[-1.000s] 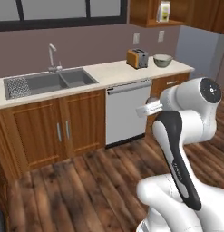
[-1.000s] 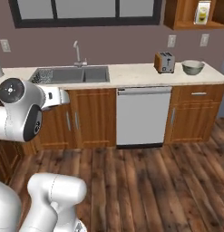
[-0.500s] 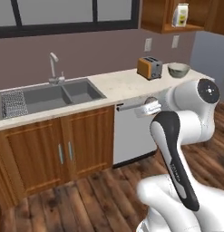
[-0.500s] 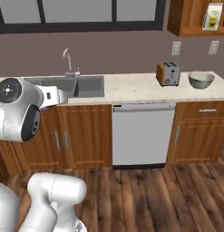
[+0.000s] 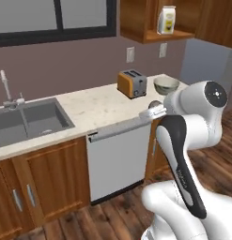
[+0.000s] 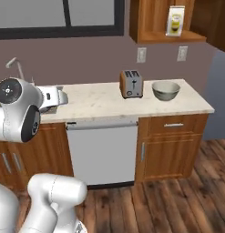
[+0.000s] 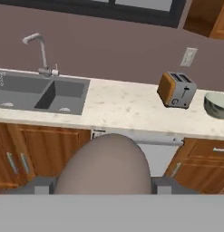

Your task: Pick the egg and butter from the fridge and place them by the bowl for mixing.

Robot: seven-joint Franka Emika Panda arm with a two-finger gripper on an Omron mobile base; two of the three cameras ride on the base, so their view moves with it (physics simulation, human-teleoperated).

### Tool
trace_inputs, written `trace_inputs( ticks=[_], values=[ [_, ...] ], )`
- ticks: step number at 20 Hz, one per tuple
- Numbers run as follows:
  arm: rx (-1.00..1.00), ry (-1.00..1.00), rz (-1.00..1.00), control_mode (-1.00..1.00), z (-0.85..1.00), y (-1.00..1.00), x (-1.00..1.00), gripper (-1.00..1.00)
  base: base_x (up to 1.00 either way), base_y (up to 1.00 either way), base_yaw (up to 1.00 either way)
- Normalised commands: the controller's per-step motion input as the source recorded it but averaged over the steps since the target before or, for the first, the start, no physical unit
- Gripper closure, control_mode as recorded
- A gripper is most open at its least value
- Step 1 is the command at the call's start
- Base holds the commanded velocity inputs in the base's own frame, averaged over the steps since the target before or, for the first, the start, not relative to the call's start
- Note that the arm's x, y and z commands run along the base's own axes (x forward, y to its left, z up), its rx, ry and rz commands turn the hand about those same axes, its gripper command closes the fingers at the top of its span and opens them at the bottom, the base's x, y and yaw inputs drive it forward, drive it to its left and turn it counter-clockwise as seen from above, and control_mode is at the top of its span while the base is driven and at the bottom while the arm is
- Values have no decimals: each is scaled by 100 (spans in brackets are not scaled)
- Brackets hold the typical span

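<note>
Two fingers (image 7: 104,186) clamp the egg (image 7: 103,165) in hand view; the left base view shows part of it.

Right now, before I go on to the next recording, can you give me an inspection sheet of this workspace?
Surface: pale speckled counter over wooden cabinets and a dishwasher.
Job's things: the bowl stands upright on the counter near its right end; the egg sits between the fingertips in the hand view.
Clutter: orange toaster left of the bowl, apart from it.
Grippers: gripper shut on the egg, carried in front of the counter.
Cables: nothing seen.
Surroundings: sink with faucet, window above, wall outlets, a box on the open shelf, wood floor.
</note>
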Motion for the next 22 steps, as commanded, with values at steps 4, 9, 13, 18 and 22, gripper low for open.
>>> trace_inputs(
  ticks=[4,9,13,18,22],
  values=[
    [0,0,0,100,0,0,0,100,100,-100,-15],
    [0,0,0,100,0,0,0,100,96,-100,-8],
    [0,0,0,100,0,0,0,100,68,-100,5],
    [0,0,0,100,0,0,0,100,54,-91,22],
    [0,0,0,100,0,0,0,100,44,-6,29]
  ],
)
